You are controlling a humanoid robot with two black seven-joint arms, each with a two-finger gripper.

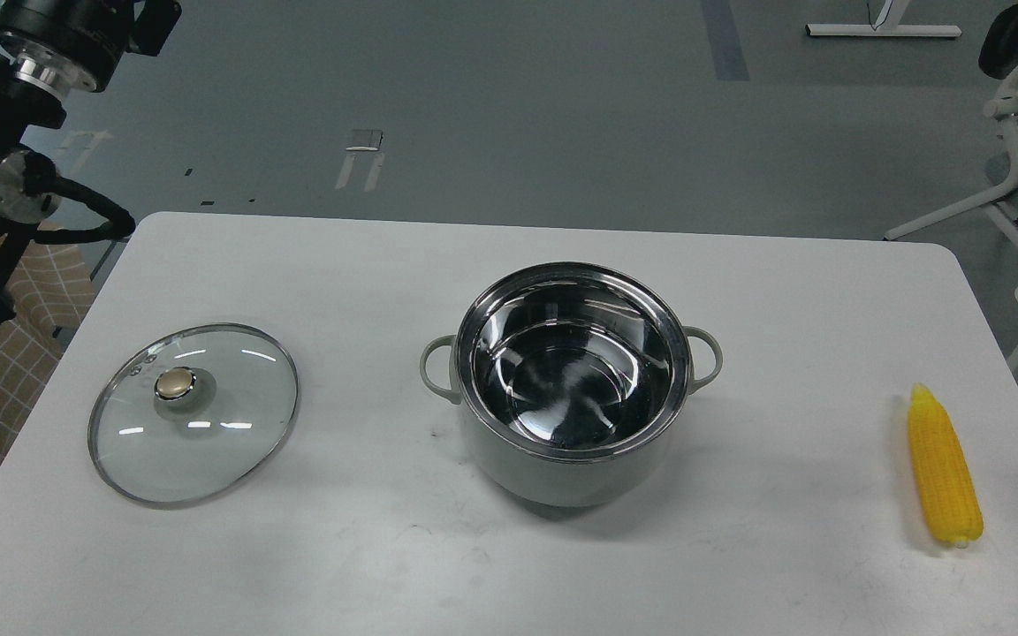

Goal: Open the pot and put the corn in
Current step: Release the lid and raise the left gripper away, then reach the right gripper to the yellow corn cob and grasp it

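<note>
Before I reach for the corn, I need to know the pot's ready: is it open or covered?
Open. The pot shows its bare steel inside, and the lid lies flat on the table to its left.

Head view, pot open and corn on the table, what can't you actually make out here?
- Left gripper: the left arm runs off the top-left edge; its fingers cannot be told apart.
- Right arm and gripper: outside the frame entirely.
- Pot: its far outer wall is hidden by its own rim.
- Corn: underside hidden against the table.
- Glass lid: its rim contact with the table is too fine to judge.
</note>
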